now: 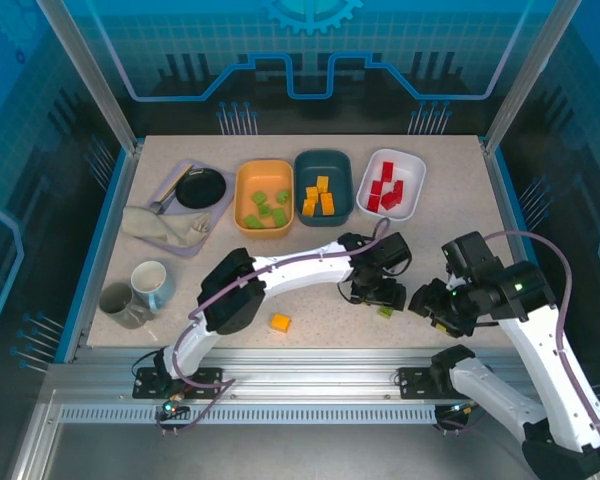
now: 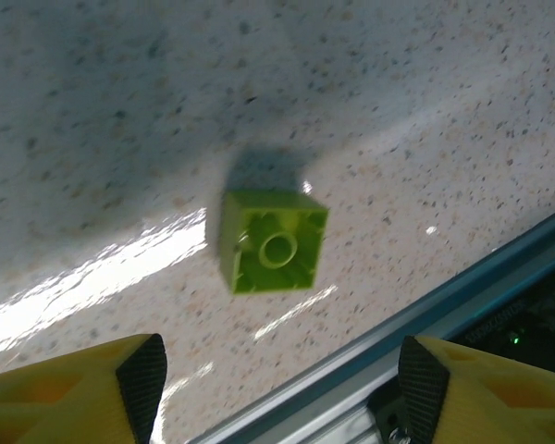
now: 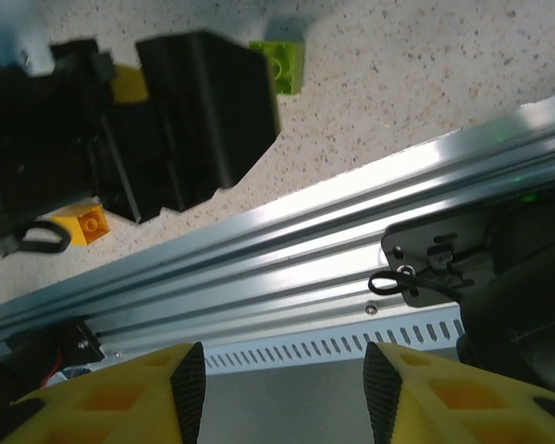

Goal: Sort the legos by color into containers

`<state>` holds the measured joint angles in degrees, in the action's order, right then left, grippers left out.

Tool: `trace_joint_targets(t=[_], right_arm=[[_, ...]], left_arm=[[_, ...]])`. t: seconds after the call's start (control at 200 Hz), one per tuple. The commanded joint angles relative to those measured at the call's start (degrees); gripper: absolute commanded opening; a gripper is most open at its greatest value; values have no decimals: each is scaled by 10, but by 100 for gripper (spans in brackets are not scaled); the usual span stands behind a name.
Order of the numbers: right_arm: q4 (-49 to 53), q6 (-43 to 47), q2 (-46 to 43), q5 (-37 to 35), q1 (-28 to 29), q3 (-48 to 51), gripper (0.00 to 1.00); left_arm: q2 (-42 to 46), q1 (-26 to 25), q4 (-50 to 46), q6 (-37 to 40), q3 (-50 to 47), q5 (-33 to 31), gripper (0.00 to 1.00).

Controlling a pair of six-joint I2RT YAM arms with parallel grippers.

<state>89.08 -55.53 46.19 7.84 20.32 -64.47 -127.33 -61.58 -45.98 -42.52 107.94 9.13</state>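
Note:
A green lego [image 2: 273, 240] lies alone on the speckled table near the front edge, hollow underside up. My left gripper [image 2: 276, 379] hovers open just above it, both fingers apart from it; from above the same gripper [image 1: 377, 295] stands beside the brick [image 1: 386, 311]. A yellow-orange lego [image 1: 279, 322] rests loose further left. The orange tub [image 1: 242, 190] holds green legos, the dark teal tub [image 1: 302, 180] yellow-orange ones, the white tub [image 1: 412, 178] red ones. My right gripper [image 3: 282, 393] is open and empty over the front rail, to the right of the green lego [image 3: 279, 65].
At the back left a grey tray [image 1: 216, 212] carries a round black bowl [image 1: 200, 187], a spoon and a crumpled cloth [image 1: 165, 226]. Two mugs [image 1: 138, 292] stand at the front left. An aluminium rail [image 1: 310, 378] runs along the near edge.

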Motion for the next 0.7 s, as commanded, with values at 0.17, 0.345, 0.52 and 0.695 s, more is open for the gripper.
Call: trace_joint_targets(t=[0.17,0.345,0.52,0.695], right_arm=[[39,2,-28,34,7,4,53],[39,12,-27,33,7,0,53],[32,15,-27,37,5,4,53],[25,15,-27,40,5,6,53]], left_arm=[[-81,-22,-71,24,91,-74,71],[-109,-29,-84,33,113,-97,69],[-134,-38,-103,45,140,-122,60],[-147,-40,-115,50,149,-143,51]])
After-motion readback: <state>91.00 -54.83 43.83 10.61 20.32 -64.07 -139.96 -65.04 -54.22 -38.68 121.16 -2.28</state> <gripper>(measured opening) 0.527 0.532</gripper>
